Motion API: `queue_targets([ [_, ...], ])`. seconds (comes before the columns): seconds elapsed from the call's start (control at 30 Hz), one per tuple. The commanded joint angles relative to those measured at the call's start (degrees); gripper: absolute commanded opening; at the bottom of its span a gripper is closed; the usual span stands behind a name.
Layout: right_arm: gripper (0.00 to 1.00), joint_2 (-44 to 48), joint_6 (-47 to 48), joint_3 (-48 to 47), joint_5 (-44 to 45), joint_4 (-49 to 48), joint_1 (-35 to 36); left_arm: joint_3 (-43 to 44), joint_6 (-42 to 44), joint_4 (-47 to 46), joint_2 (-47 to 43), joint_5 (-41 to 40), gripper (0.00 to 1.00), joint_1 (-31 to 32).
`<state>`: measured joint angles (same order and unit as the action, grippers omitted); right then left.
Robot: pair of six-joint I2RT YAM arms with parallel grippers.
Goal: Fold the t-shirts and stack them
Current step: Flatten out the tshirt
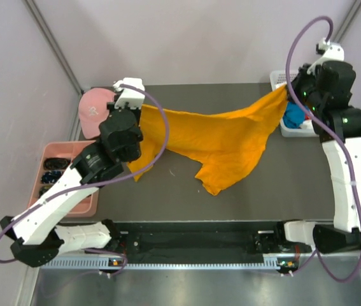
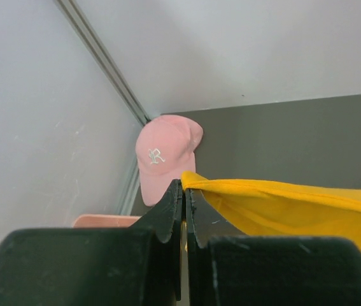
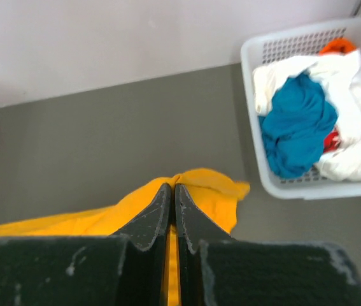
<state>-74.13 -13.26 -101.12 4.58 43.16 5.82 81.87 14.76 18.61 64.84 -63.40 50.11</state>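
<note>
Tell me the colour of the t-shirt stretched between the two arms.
The t-shirt is plain bright orange-yellow with no pattern, clearest in the top external view.

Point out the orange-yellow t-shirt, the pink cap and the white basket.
orange-yellow t-shirt (image 1: 225, 137), top external view, middle of the stretched cloth.
pink cap (image 2: 167, 141), left wrist view, crown above the logo.
white basket (image 3: 320, 189), right wrist view, its near wall.

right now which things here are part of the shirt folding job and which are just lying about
Job: orange-yellow t-shirt; teal-blue shirt and white shirt, both in the white basket.
Lying about: pink cap; pink tray.
</note>
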Motion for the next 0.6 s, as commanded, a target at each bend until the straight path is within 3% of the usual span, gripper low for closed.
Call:
queue_targets([
  [0.0, 0.00, 11.18, -4.04, 11.07, -4.31, -0.27, -0.55, -1.08, -16.47, 15.82, -7.35, 6.43, 0.00, -0.19],
  [0.1, 0.00, 16.28, -5.20, 17.34, -5.63, 2.80, -0.46, -5.30, -22.56, 22.51, -10.95, 13.98, 0.00, -0.27],
  [0.2, 0.00, 20.76, -4.59, 17.72, -4.76, 6.66, -0.55, -7.16, -26.18, 27.00, -13.77, 17.60, 0.00, -0.27],
  [0.33, 0.00, 22.54, -2.92, 10.09, -2.03, 12.38, -0.55, -5.14, -26.46, 27.97, -17.72, 20.76, 0.00, -0.27],
  [0.57, 0.00, 22.54, -3.09, -2.65, -7.39, 17.74, -0.55, 3.56, -24.43, 27.97, -18.34, 31.13, 0.00, -0.27],
])
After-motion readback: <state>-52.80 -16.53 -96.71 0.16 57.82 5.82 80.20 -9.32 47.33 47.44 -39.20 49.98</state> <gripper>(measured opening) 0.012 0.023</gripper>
